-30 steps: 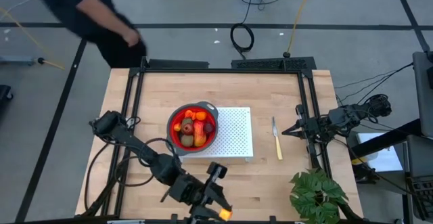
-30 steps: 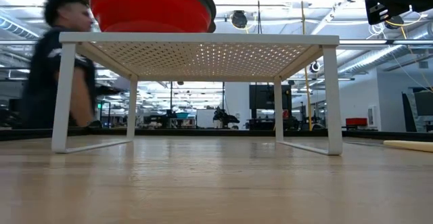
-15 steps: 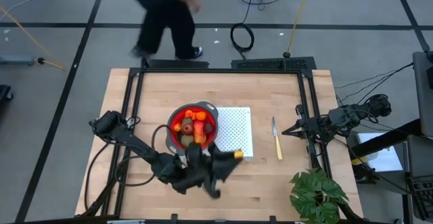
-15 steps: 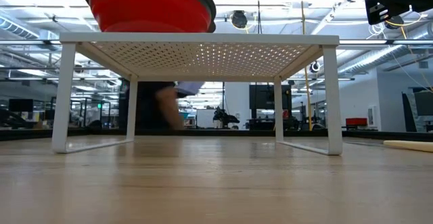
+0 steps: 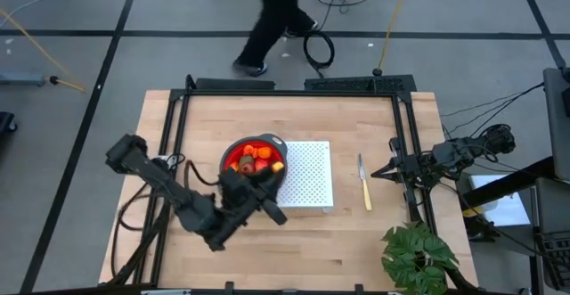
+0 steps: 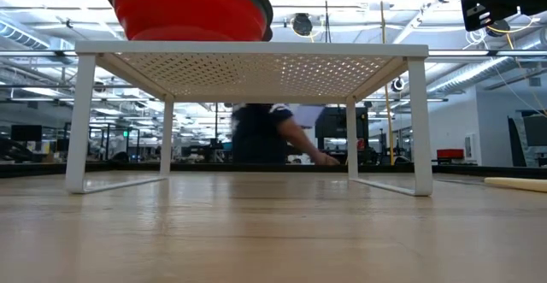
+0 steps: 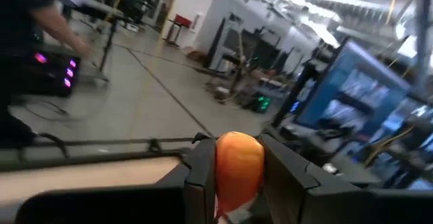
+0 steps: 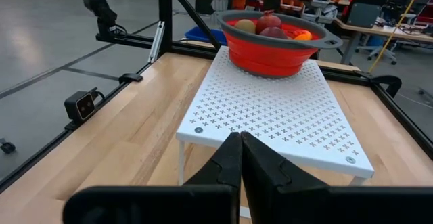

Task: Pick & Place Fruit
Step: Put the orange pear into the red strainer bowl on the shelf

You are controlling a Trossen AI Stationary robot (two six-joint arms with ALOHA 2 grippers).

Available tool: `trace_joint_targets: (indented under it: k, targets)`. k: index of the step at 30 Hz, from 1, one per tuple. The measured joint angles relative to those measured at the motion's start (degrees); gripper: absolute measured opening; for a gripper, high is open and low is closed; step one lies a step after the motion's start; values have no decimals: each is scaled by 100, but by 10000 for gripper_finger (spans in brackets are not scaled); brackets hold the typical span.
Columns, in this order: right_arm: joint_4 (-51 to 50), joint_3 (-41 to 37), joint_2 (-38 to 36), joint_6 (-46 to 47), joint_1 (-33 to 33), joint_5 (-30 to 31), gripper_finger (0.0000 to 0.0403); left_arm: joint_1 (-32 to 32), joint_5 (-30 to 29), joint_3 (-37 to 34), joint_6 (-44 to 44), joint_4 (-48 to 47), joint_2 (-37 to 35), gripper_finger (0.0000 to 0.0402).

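No writing is legible; left hand (image 7: 237,176) grips an orange fruit (image 7: 238,166).

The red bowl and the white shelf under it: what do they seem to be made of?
Red bowl: probably soft silicone or plastic, matte, with a grey rim and stepped, collapsible-looking walls. White shelf: likely painted metal, a thin flat sheet punched with regular small holes, on slim legs.
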Motion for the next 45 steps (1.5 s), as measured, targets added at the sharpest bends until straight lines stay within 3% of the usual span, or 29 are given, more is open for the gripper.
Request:
trace_joint_targets:
  k: [5,11,16,27,38,45]
  targets:
    - [-2,0,0,-1,0,0,0,243,333,2,-1165,-2125,-560,88]
    - [0,0,-1,-2,-1,0,0,1015,2277,0,-3733,-4923,-935,88]
    - [-3,0,0,-1,0,2,0,1719,3671,0,-4928,-6552,-1045,88]
    - [-3,0,0,-1,1,2,0,2746,5477,0,-5207,-8426,-1079,88]
    - [-2,0,1,13,-1,3,0,2801,6235,0,-5884,-9773,-1078,88]
    - [-4,0,1,15,-1,4,0,2603,6215,0,-6099,-10280,-1077,88]
